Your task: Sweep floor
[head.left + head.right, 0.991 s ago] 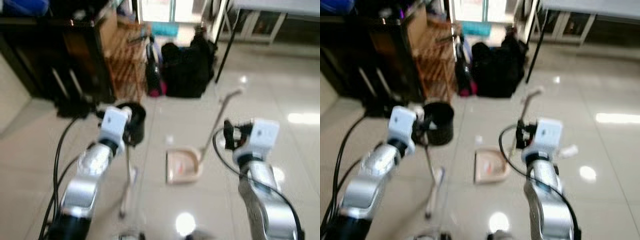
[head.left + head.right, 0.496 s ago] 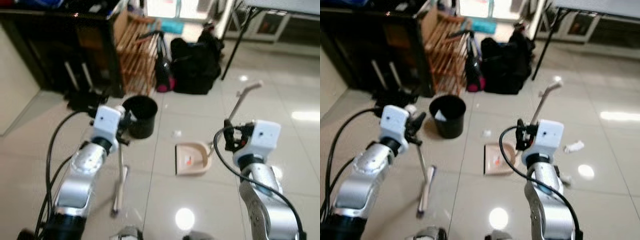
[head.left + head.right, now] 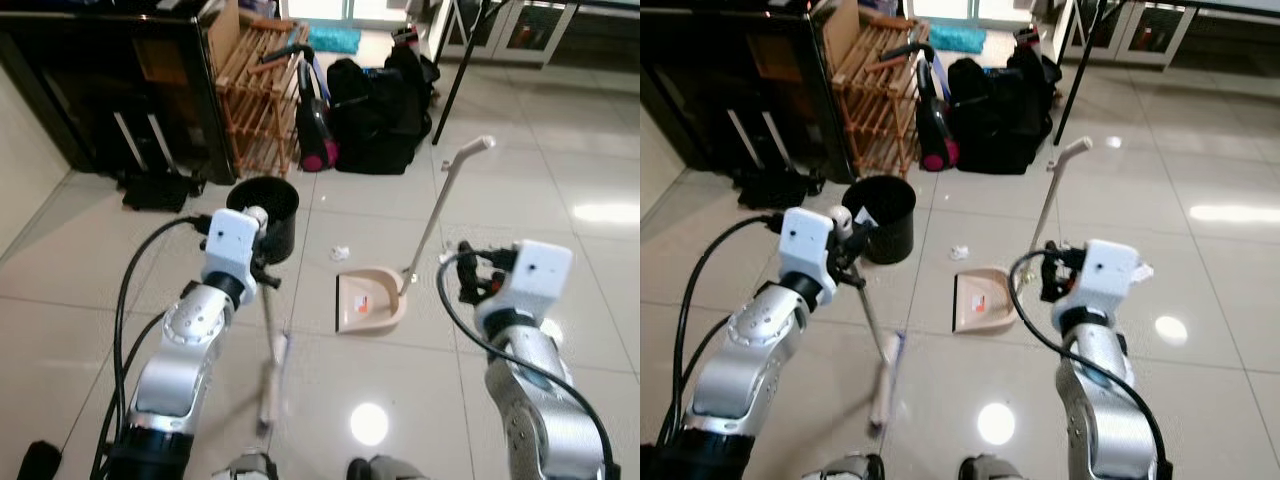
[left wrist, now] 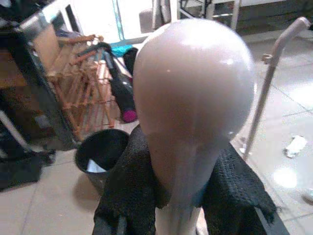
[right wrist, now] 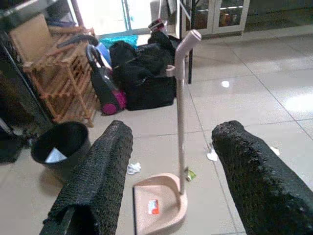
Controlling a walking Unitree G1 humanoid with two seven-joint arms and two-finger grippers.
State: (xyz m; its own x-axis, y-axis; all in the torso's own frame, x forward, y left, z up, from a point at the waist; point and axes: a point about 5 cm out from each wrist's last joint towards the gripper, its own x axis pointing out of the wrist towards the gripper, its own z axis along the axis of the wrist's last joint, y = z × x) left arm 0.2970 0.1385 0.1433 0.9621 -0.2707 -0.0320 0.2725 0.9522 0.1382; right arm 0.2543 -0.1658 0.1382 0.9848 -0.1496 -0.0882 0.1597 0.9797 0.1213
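I had the robot standing on a pale glossy tile floor [image 3: 560, 170] that threw back bright patches of the ceiling lights. The left pincer [image 4: 183, 196] was clamped on the rounded top end of the broom [image 3: 872, 330], whose thin handle ran down at a slant to its head on the tiles in front of the robot's feet. The right pincer [image 5: 171, 181] hung spread wide with nothing between its fingers [image 5: 95, 176], raised just short of the dustpan [image 3: 368, 300].

The dustpan sat flat on the floor between the two arms, pinkish-beige, its long handle [image 3: 440, 210] standing nearly upright from the rear edge. Near its open mouth lay a small crumpled white scrap [image 3: 340, 253], and another bit of white litter [image 5: 212, 155] lay on the tiles beside the handle.

A black bin [image 3: 878, 215] stood on the floor just beyond the left arm (something pale lay inside it). Behind it I saw a slatted wooden rack [image 3: 262, 95] against a dark cabinet [image 3: 110, 90], then a magenta-and-black handheld vacuum [image 3: 935, 125] leaning by the rack, and a heap of black bags [image 3: 380, 110] next to it. A thin dark worktop leg [image 3: 455, 75] came down past the bags, with glass doors [image 3: 1155, 30] at the far end of the room.
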